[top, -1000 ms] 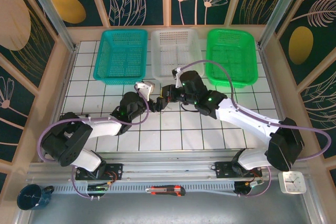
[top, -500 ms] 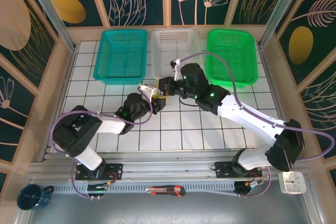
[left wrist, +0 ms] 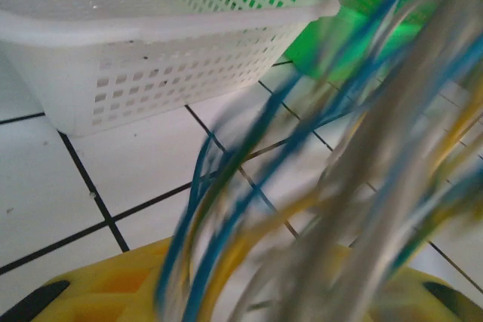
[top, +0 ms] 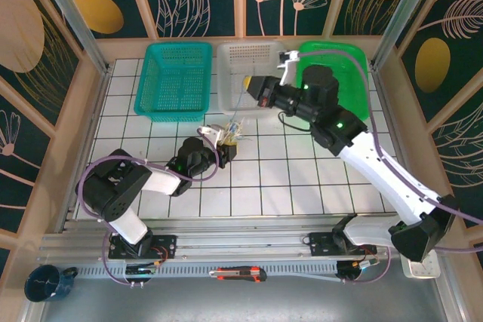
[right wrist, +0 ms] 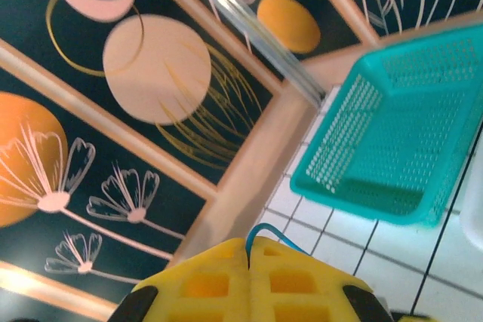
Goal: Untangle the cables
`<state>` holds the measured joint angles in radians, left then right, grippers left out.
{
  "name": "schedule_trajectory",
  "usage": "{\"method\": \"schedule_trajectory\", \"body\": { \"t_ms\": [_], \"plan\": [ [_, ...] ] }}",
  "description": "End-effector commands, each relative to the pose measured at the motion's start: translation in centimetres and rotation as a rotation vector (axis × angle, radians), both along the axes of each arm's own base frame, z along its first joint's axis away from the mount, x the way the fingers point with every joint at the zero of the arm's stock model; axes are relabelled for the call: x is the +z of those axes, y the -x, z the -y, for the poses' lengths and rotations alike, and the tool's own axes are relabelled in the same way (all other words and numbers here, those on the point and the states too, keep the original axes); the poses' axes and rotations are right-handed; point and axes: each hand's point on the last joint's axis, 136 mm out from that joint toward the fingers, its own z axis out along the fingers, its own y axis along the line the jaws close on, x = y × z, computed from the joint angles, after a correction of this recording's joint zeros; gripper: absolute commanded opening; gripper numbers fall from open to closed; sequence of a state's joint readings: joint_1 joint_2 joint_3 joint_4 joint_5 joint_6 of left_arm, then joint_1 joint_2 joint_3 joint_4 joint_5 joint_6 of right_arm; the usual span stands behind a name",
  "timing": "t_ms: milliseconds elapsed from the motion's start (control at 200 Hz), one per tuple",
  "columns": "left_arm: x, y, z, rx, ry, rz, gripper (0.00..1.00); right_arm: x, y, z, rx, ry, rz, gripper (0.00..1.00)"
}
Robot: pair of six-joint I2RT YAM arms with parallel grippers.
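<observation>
The cables are up off the white tiles, bunched in a small tangle just in front of the white basket (top: 223, 81), near the middle of the floor. A second ago both grippers met low over this spot. Since then the right gripper (top: 249, 83) has risen and swung back above the white basket's near edge, and a thin blue cable (top: 240, 107) now runs steeply up from the tangle to it. On the right wrist view its yellow pads (right wrist: 204, 284) are pressed together with a loop of that blue cable (right wrist: 266, 230) nipped in the seam, the teal basket (right wrist: 392, 133) lying beyond. The left gripper (top: 226, 141) has stayed low at the tangle. From its wrist, blurred blue, whitish and yellow strands (left wrist: 362, 186) stream up between its yellow fingers (left wrist: 98, 295), but whether those fingers are actually clamped on the bunch I cannot tell. The change looks like the start of a separation, with one strand drawn upward while the rest is kept lower down. The tangle is not yet apart, though, as the other strands are still bunched together beside the left gripper and well below the right. The green basket (top: 355, 103) sits behind the right arm.
</observation>
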<state>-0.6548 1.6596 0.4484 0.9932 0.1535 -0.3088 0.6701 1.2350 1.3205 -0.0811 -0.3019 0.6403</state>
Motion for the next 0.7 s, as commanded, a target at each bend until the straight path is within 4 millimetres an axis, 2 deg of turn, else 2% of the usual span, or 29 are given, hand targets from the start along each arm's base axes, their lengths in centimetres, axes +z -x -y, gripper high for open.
{"method": "schedule_trajectory", "body": {
  "t_ms": [0, 70, 165, 425, 606, 696],
  "plan": [
    [-0.5, 0.5, 0.4, -0.021, 0.016, -0.015, 0.39, 5.6, 1.1, 1.7, 0.032, -0.133, 0.099, 0.0],
    [-0.7, 0.6, 0.4, -0.019, 0.019, -0.024, 0.39, 5.8, 0.9, 2.1, 0.025, -0.136, 0.101, 0.0],
    [-0.5, 0.7, 0.3, -0.019, 0.03, -0.022, 0.46, 5.0, 0.8, 1.9, 0.033, -0.125, 0.085, 0.0],
    [1.3, 1.7, -0.1, -0.037, 0.059, 0.002, 0.73, -1.4, 0.0, 1.9, 0.0, -0.052, -0.018, 0.0],
    [2.4, 2.8, -0.6, -0.049, 0.082, 0.016, 0.81, -6.2, -0.3, 1.5, -0.008, 0.005, -0.09, 0.0],
    [3.0, 2.9, -0.7, -0.048, 0.09, 0.028, 0.83, -7.9, -0.1, 1.1, -0.004, 0.032, -0.113, 0.0]
  ]
}}
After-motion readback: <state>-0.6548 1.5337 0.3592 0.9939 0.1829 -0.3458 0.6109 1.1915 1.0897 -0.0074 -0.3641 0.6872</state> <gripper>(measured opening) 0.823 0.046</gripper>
